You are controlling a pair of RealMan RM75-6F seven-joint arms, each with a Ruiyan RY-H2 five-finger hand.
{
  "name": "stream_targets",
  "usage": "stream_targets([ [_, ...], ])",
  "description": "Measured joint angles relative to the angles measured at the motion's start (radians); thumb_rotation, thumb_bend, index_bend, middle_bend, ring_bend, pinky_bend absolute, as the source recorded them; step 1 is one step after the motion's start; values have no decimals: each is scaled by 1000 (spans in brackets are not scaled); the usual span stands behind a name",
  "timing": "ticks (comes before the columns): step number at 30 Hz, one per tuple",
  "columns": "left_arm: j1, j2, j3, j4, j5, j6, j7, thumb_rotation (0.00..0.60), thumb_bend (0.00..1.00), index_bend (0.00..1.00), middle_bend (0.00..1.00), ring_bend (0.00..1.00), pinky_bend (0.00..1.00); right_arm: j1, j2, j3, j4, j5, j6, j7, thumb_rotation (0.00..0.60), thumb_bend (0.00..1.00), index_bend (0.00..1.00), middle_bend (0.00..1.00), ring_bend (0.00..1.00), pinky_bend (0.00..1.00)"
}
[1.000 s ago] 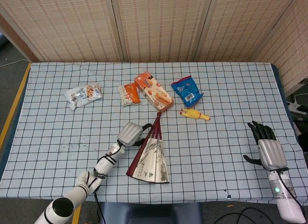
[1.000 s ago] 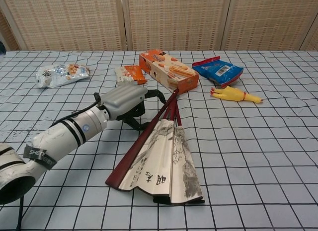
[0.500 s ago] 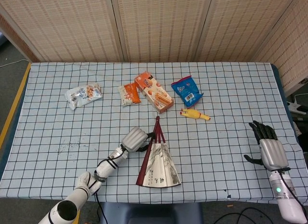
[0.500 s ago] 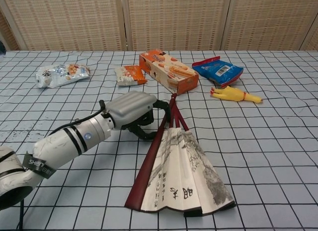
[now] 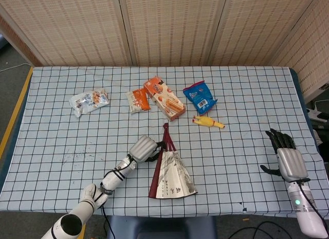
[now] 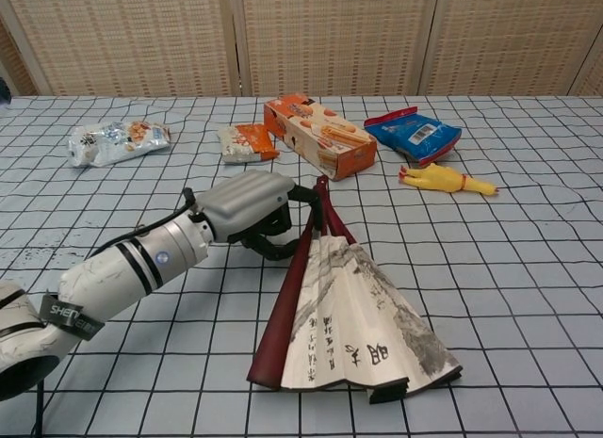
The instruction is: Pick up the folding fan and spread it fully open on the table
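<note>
the left hand pinches the folding fan near its pivot, the fan lying partly spread on the desk. the right hand hovers off to the side, fingers apart, holding nothing.

woven folding screen, checked tablecloth

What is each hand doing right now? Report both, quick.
Left hand: holds the half-spread, dark red-ribbed paper folding fan near its pivot.
Right hand: open, holding nothing, fingers apart.
</note>
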Motion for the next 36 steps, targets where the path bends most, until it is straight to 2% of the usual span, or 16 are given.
stream_targets([
  [4, 9, 6, -1, -2, 0, 25, -16, 600, 555, 773, 1000, 919, 1000, 1, 0, -4, -1, -5, -3, -2, 600, 67, 0, 0, 0, 0],
  [12, 9, 22, -28, -18, -22, 51, -52, 600, 565, 772, 1000, 919, 1000, 4, -3, -7, 3, -7, -9, -2, 600, 67, 0, 0, 0, 0],
  [22, 25, 54, -108, -87, -95, 61, -169, 600, 601, 776, 1000, 923, 1000, 15, -14, -17, 6, -18, -31, -8, 600, 66, 0, 0, 0, 0],
  [26, 35, 80, -143, -152, -131, 40, -212, 600, 611, 785, 1000, 924, 1000, 45, -35, -24, 29, -66, -59, 18, 600, 68, 0, 0, 0, 0],
  [31, 50, 120, -181, -261, -170, 13, -235, 600, 616, 791, 1000, 926, 1000, 115, -81, -3, 72, -105, -95, 22, 600, 70, 0, 0, 0, 0],
  [36, 68, 186, -236, -433, -231, -39, -255, 600, 626, 792, 1000, 926, 1000, 167, -83, 18, 64, -81, -182, 13, 600, 70, 0, 0, 0, 0],
])
